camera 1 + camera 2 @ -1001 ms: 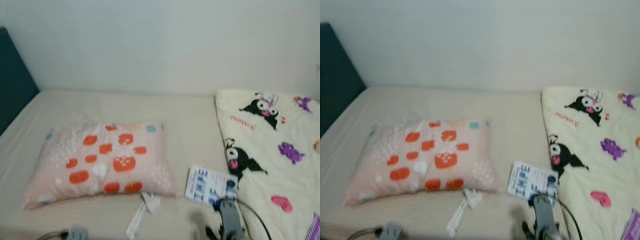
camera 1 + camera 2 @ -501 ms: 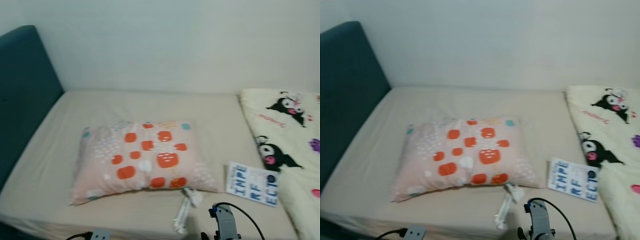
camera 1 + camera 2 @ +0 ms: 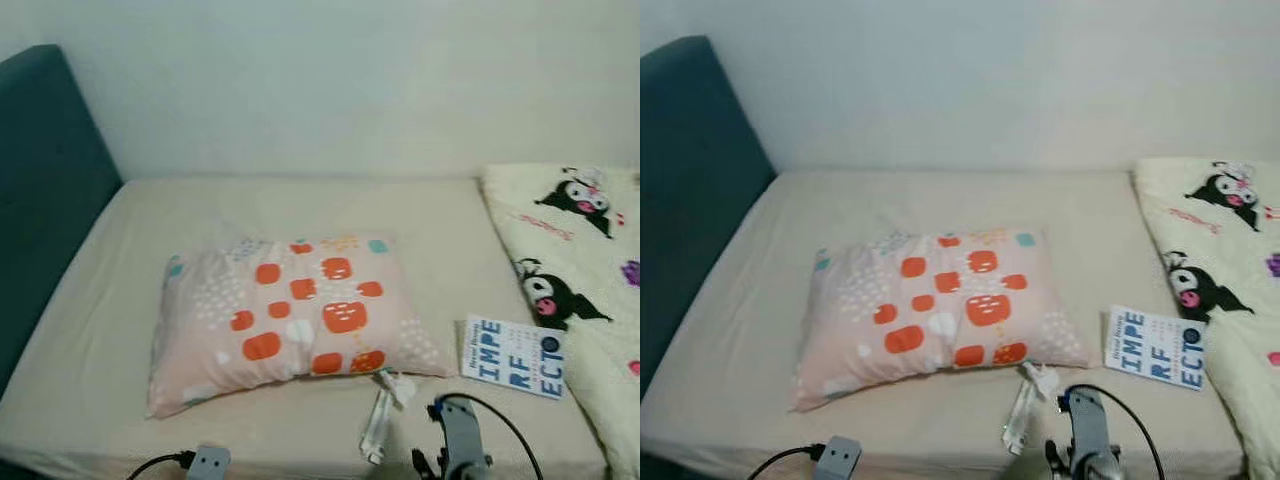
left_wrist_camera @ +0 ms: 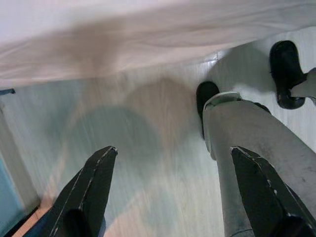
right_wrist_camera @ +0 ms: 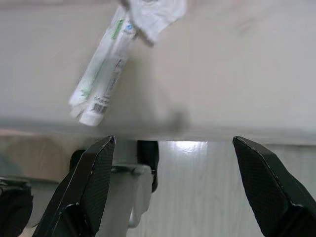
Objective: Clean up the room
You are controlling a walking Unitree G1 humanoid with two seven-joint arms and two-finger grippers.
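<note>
Bed (image 3: 300,210): beige sheet lying smooth. Pillow (image 3: 295,315), soft, orange-patterned, resting at centre. White crumpled wrapper (image 3: 383,415) lying near the front edge, beside a flat book (image 3: 516,357). Cartoon blanket (image 3: 585,260) running off frame. Right claw (image 5: 173,197) hovering wide below the wrapper; left claw (image 4: 173,197) hanging wide over the floor

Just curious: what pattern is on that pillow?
Pale pink pillow with orange-red blotches; clearest in right eye view.

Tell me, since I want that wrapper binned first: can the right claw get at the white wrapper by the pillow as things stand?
Probably yes. The right claw is open and points at the white wrapper, which lies alone on the sheet near the bed's edge, below the pillow. Nothing lies between them.
</note>
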